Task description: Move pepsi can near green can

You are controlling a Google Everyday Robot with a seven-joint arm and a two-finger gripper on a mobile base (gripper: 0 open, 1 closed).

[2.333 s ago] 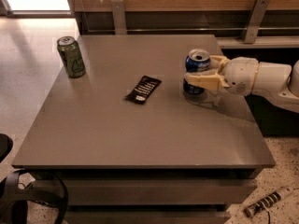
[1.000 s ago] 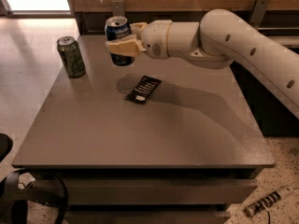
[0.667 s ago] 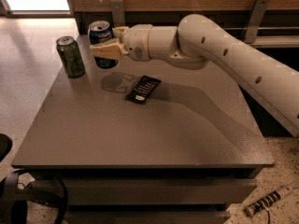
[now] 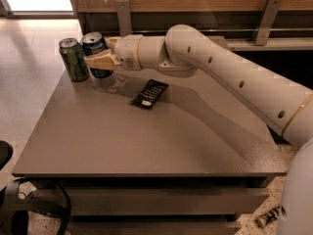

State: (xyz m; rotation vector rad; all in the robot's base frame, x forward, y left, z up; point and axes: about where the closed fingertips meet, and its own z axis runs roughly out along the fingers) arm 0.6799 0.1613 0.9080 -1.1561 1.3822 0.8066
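Hand (image 4: 100, 60) at the far left corner of the table (image 4: 146, 146), pinching the pepsi can (image 4: 93, 45) across its middle. Near finger lies over the can's side; far finger is behind the can.

Pepsi can stands upright just beside the green can (image 4: 73, 58), on its right. Gap between the two looks very narrow; you cannot tell whether they touch.

Handling, as a judgement:
- Thin aluminium wall: stiff enough for a mid-height side grip, dents if you squeeze hard.
- Smooth painted surface, likely slippery; keep the grip level so the can does not rotate.
- Weight unknown. Top looks silver and closed, but full or empty is not readable.
- Tall and narrow, so it tips easily, and so does the green can if nudged.

Hard to make out:
- Base of the pepsi can: resting on the table or hovering just above it, not clear; the reflection beneath confuses it.
- Hand covers the can's lettering.
- Arm (image 4: 220, 67) runs out of view at the right.
- Dark flat packet (image 4: 149, 94) lies mid-table, well apart from both cans; its print is unreadable.
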